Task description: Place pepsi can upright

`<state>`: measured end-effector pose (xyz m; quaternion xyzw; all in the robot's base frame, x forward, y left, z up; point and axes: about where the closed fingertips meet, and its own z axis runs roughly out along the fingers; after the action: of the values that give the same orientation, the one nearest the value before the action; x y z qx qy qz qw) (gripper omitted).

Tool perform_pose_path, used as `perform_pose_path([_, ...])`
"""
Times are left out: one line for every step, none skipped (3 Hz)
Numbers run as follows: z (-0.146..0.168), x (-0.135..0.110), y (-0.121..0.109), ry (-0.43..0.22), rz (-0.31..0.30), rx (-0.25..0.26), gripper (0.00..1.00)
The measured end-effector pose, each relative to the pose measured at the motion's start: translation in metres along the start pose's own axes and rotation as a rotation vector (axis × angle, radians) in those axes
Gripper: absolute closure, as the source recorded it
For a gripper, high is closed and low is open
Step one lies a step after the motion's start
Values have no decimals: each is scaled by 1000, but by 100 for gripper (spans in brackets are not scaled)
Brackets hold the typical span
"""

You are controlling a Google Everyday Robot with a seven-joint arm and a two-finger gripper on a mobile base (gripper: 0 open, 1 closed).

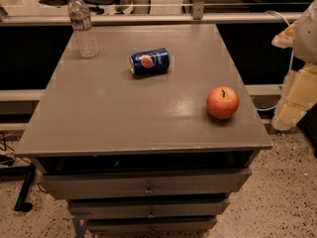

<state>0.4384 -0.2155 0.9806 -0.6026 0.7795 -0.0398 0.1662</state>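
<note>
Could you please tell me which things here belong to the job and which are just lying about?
Job: can, lying on its side; tool, right of the table.
Lying about: bottle; apple.

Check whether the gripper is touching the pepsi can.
Apart. The camera view shows the gripper beyond the table's right edge, while the pepsi can lies on its side mid-table, with the apple between them.

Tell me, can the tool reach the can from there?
Probably yes. The tool sits past the table's right edge; the can lies on its side mid-table with nothing over it. Only the apple lies roughly between, low enough to pass over.
</note>
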Motion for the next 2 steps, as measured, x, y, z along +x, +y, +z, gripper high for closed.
perform_pose_path([0,0,0,0,0,0,0])
perform_pose_path([-2,-6,-5,-25,-7,16,0])
